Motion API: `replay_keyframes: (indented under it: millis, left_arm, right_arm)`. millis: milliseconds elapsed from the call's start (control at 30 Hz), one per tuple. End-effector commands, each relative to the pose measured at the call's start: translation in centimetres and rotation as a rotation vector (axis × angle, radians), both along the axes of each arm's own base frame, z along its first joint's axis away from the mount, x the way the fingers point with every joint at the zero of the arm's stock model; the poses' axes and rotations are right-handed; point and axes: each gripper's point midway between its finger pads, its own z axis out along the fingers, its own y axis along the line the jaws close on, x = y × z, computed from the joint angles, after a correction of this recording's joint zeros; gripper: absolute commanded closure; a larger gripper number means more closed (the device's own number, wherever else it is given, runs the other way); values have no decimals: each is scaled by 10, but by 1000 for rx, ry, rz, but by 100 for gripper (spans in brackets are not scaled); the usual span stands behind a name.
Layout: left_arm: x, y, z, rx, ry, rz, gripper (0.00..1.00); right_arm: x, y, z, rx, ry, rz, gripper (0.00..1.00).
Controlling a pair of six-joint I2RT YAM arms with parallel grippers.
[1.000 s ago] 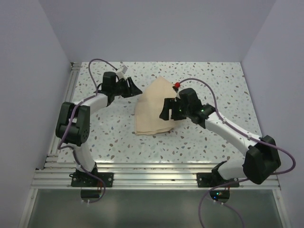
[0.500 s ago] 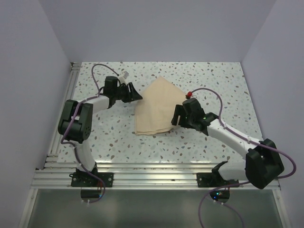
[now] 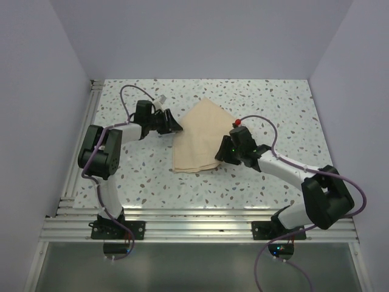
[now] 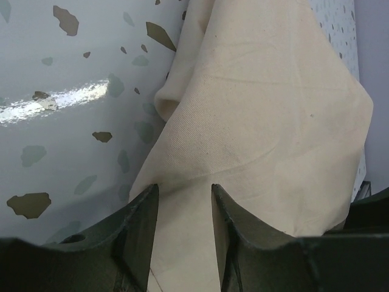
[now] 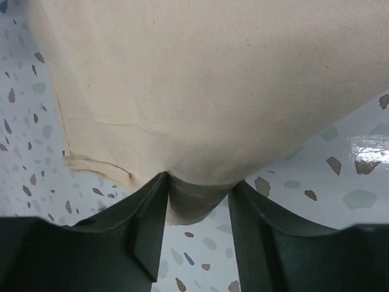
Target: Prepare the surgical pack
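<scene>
Cloth work on the surgical pack. From above, the beige-tan soft wrap sheet (image 3: 194,143) lies folded in the middle of the white, grey-speckled table (image 3: 273,109). Your left gripper (image 3: 175,126) is at the sheet's far-left edge and your right gripper (image 3: 220,156) at its near-right edge. Nothing else of the pack shows, and whatever the cloth may cover is hidden.

Left wrist view: the left gripper's jaws stand apart over a raised fold of the wrap sheet, with cloth filling the gap. You cannot tell whether they pinch it or merely straddle it.

Right wrist view: the right gripper is closing on a bunched corner of the wrap sheet. The fold touches both fingers, and bare table shows on either side.

By the look of it, you are taking hold of two opposite edges to open or refold the wrap. The next move calls for a confirmed hold on both sides. After that, both arms should lift together, low and even, so that neither edge slips free.
</scene>
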Motion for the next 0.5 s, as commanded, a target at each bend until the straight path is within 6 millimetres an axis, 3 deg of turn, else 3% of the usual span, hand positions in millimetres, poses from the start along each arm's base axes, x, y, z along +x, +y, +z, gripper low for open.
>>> replay_keyframes:
  millis: [0, 100, 133, 233, 467]
  left_arm:
    - [11, -2, 11, 0, -59, -7, 55]
    - [15, 7, 13, 47, -69, 18, 53]
    - [17, 10, 13, 63, -76, 34, 52]
    - [21, 17, 23, 90, -109, 58, 50]
    - [29, 17, 36, 97, -166, 47, 47]
  right_arm:
    - [9, 12, 9, 87, -45, -13, 56]
    - [8, 12, 9, 97, -44, -19, 68]
    - [7, 11, 8, 96, -41, -22, 80]
    - [5, 10, 5, 99, -36, -26, 100]
    - [-3, 8, -5, 97, -9, -22, 100]
